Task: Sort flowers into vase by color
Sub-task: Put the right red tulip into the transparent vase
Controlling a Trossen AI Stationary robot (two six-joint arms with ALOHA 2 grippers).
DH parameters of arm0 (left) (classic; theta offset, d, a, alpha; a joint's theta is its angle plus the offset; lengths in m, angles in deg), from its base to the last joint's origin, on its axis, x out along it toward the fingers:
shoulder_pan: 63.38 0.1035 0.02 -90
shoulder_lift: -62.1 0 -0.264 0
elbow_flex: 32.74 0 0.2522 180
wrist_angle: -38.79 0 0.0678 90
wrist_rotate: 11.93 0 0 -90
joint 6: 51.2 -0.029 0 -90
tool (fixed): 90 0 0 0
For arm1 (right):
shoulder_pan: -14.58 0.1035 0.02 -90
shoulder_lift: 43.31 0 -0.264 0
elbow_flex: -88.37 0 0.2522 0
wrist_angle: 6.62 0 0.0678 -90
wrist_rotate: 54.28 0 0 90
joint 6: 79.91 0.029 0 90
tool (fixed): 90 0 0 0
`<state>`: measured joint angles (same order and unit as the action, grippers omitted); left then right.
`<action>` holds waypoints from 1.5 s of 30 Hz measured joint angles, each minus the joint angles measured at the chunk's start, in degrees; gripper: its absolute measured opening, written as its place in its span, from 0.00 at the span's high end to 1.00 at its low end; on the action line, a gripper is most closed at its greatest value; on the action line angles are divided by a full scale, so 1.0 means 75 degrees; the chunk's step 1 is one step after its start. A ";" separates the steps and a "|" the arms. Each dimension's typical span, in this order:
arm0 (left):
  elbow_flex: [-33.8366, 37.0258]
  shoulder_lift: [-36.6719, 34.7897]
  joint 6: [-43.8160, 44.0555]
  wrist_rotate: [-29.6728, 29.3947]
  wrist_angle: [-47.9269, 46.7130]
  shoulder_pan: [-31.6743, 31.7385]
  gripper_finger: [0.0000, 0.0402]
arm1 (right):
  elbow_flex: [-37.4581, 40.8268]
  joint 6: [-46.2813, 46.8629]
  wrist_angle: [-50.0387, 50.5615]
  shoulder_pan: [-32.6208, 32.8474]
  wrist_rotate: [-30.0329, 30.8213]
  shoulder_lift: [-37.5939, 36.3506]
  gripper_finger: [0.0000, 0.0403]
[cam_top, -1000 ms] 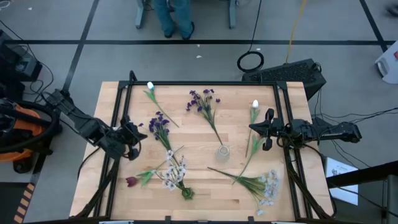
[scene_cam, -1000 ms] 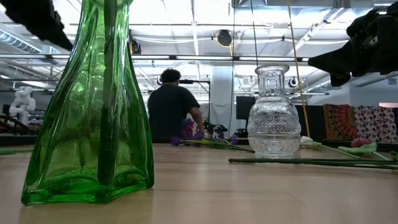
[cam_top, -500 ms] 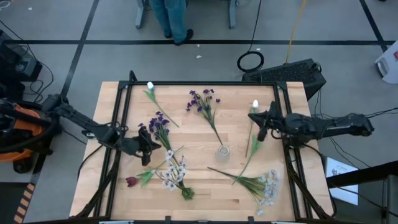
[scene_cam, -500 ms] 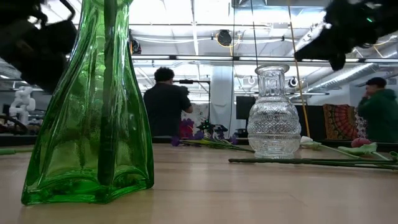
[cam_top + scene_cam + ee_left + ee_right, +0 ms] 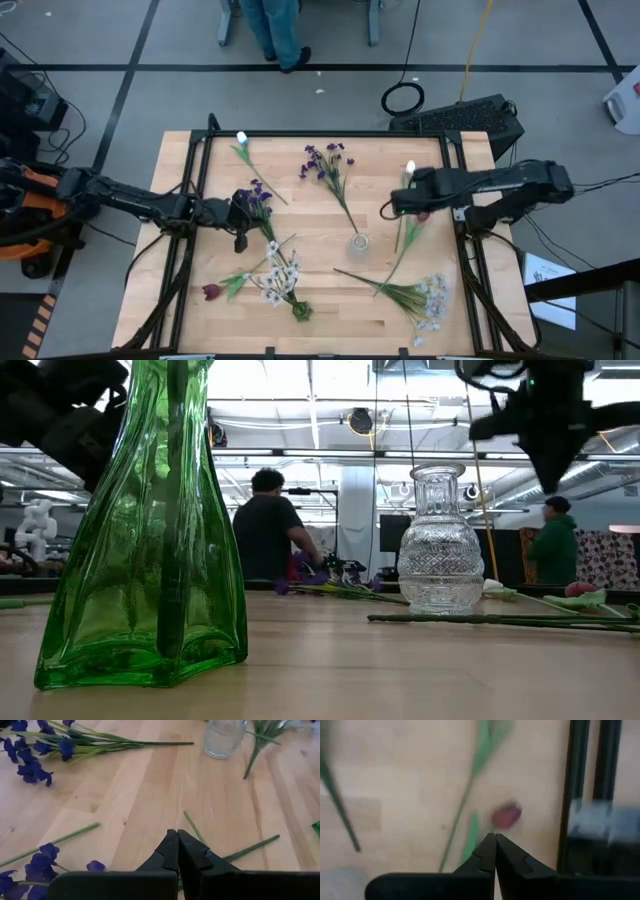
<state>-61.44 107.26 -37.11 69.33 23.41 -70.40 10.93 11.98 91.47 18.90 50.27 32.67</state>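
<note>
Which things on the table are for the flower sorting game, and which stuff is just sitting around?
For the job:
purple flowers
white flowers
dark red flower
clear glass vase
green glass vase

Just lying about:
black cable coil on the floor
papers on the floor

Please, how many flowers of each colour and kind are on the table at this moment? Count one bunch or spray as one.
purple bunches: 2
white buds: 2
white sprays: 2
red tulips: 2
Total: 8
</note>
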 joint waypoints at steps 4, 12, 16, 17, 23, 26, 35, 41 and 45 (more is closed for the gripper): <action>0.0000 -0.0033 -0.0007 0.0710 -0.0045 0.0155 1.00 | 0.0859 0.1208 -0.1466 0.0631 -0.0694 0.0148 1.00; 0.0000 -0.0031 -0.0263 0.1217 -0.0124 0.0157 1.00 | 0.2533 0.3841 -0.3302 0.1507 -0.1122 0.0150 0.88; 0.0000 -0.0031 -0.0381 0.1214 -0.0118 0.0157 1.00 | 0.2975 0.4090 -0.3826 0.1609 -0.1166 0.0147 0.80; 0.0000 -0.0031 -0.0366 0.1217 -0.0115 0.0157 1.00 | 0.3068 0.4085 -0.3982 0.1606 -0.1164 0.0147 0.78; -0.0003 -0.0031 -0.0321 0.1203 0.0007 0.0157 1.00 | 0.3770 0.4108 -0.4851 0.1522 -0.0843 0.0147 0.65; -0.0003 -0.0031 -0.0321 0.1136 0.0003 0.0157 1.00 | 0.4138 0.4026 -0.5340 0.1516 -0.0724 0.0144 0.62; -0.0003 -0.0031 -0.0110 0.0477 0.0163 0.0157 1.00 | 0.4359 0.2989 -0.5765 0.1537 -0.0147 0.0077 0.92; -0.0006 -0.0031 0.0138 0.0465 0.1079 0.0157 1.00 | 0.4091 0.2389 -0.5198 0.1481 0.0939 -0.0465 0.98; -0.0006 -0.0031 0.0077 0.0445 0.1420 0.0157 1.00 | 0.3670 0.2082 -0.4273 0.1507 0.1566 -0.1219 0.99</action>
<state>-61.48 107.03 -36.53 72.67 34.05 -69.23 38.46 27.59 59.43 30.20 62.02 23.52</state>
